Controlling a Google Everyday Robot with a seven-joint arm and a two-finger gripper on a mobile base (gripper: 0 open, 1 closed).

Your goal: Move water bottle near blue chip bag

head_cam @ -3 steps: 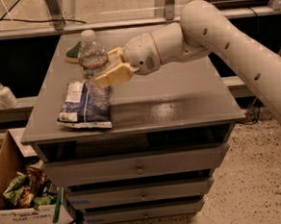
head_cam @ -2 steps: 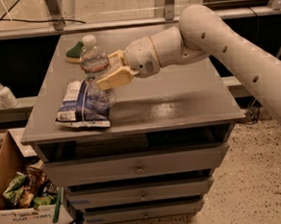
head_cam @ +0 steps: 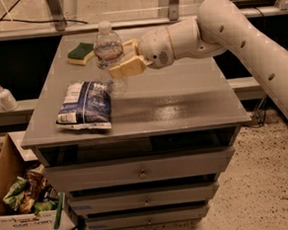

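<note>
Grey cabinet top (head_cam: 192, 103), seen from the front and above, with three drawer fronts (head_cam: 138, 169) stacked below it. The water bottle (head_cam: 108, 52) stands upright over the left half of the top, white cap uppermost and its clear ribbed body lit from behind. The gripper (head_cam: 117, 57) reaches it from the right and is closed around the bottle at mid-height. One tan finger lies across the near side and the other shows behind the bottle. The fingers (head_cam: 128, 67) are only as far apart as the bottle's width. Whether the base of the bottle rests on the top or hangs just above it cannot be told. The white arm (head_cam: 237, 36) runs from the upper right of the view to the rounded wrist just right of the bottle. The blue chip bag (head_cam: 84, 104) lies flat near the front left edge of the top. Its far right corner is just beside the lower part of the bottle, though contact between them cannot be judged. A green and yellow sponge (head_cam: 80, 53) sits at the rear left of the top, just left of the bottle. Off the cabinet, a small white pump bottle (head_cam: 4, 95) stands on a low ledge to the left. A cardboard box (head_cam: 23, 227) on the floor at lower left holds green and brown snack packets (head_cam: 26, 194).
</note>
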